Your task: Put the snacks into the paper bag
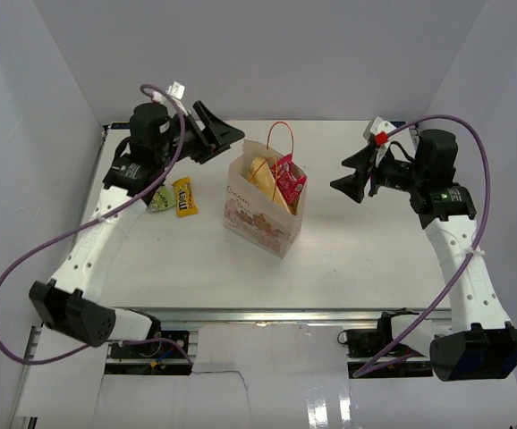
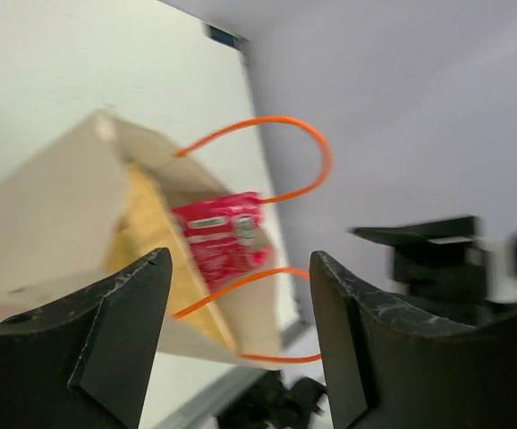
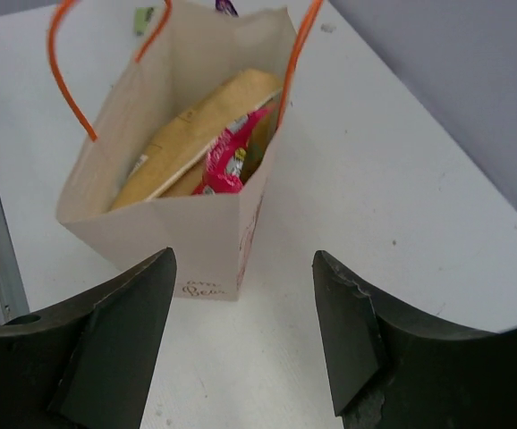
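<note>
The beige paper bag (image 1: 258, 219) stands upright mid-table with orange handles. Inside it are the golden-yellow chip bag (image 1: 263, 174) and a red-pink packet (image 1: 287, 181); both also show in the right wrist view, chip bag (image 3: 196, 134) and red-pink packet (image 3: 227, 161), and in the left wrist view, where the red-pink packet (image 2: 223, 237) is blurred. A yellow candy packet (image 1: 184, 197) and a light green packet (image 1: 161, 198) lie on the table left of the bag. My left gripper (image 1: 227, 136) is open and empty, above the bag's far left. My right gripper (image 1: 348, 174) is open and empty, right of the bag. The purple packet is barely visible behind the bag.
Grey walls enclose the table on three sides. A metal rail (image 1: 267, 315) runs along the near edge. Purple cables loop off both arms.
</note>
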You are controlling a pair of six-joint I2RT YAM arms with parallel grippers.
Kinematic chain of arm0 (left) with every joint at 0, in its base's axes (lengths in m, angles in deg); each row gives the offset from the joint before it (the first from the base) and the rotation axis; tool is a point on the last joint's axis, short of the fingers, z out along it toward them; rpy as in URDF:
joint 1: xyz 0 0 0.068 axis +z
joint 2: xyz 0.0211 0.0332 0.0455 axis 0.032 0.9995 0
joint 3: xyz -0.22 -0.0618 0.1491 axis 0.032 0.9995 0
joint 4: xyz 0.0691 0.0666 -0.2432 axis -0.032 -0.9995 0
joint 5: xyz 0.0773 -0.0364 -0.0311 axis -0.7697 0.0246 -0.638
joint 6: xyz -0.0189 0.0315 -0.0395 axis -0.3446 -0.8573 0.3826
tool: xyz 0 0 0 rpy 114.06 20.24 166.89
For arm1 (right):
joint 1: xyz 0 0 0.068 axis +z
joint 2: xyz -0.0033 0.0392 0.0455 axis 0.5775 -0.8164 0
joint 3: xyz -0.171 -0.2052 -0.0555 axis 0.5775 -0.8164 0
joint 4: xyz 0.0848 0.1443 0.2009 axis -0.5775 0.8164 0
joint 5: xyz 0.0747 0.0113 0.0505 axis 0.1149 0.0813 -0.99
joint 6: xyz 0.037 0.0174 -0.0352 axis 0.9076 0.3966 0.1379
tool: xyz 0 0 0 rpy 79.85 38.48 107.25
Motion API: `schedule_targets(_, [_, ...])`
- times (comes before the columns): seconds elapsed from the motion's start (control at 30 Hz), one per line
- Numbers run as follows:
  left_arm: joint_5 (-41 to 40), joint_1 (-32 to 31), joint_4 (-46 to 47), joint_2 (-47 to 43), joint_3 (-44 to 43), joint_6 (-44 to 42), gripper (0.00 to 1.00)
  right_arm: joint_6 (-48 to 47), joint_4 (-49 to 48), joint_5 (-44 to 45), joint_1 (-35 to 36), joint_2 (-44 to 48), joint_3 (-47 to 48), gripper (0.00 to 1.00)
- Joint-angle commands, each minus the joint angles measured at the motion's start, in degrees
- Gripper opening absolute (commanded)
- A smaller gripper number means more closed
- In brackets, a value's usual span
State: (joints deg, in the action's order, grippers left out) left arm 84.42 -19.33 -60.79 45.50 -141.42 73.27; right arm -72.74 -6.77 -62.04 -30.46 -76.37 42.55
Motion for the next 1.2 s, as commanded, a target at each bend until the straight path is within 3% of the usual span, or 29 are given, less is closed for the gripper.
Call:
schedule_targets(0.0, [-19.7,0.5,-11.8,-11.6,5.9,-12.3,0.73,-1.3,-1.4,-6.2,2.1,-0.3,7.1,0.68])
schedule_targets(0.07, [-27.0,0.8,-14.7,-15.3,10.3,-14.6,0.76,-0.8,-1.3,-3.5,7.4,-1.1,9.4,0.67])
schedule_targets(0.2, [-38.9,1.2,-15.8,-24.2,24.1,-15.3,0.84,-4.0,1.9,10.7,21.3,-4.8,16.3,0.67])
schedule_targets(0.3, [-37.7,4.7,-13.5,-23.2,32.0,-17.0,0.85,-1.9,0.4,16.4,25.8,-9.1,19.9,0.67])
schedule_targets(0.43, [-31.2,9.5,-5.9,-11.8,33.9,-19.2,0.84,-2.9,0.4,27.9,33.1,-16.1,27.4,0.67])
schedule_targets(0.6, [-30.4,13.0,-3.0,4.0,27.7,-23.8,0.79,0.3,-2.8,35.4,34.5,-19.7,29.7,0.70])
schedule_targets(0.77, [-29.9,13.7,-3.3,17.8,19.2,-27.2,0.74,-0.4,-3.9,36.1,33.8,-17.5,25.0,0.71])
schedule_targets(1.0, [-29.9,14.1,-3.8,25.8,14.2,-31.3,0.66,1.3,-4.0,34.0,30.3,-15.3,22.2,0.71])
schedule_targets(1.17, [-27.9,14.9,-3.3,26.8,14.8,-31.6,0.45,2.8,-3.9,31.4,28.8,-14.9,21.8,0.71])
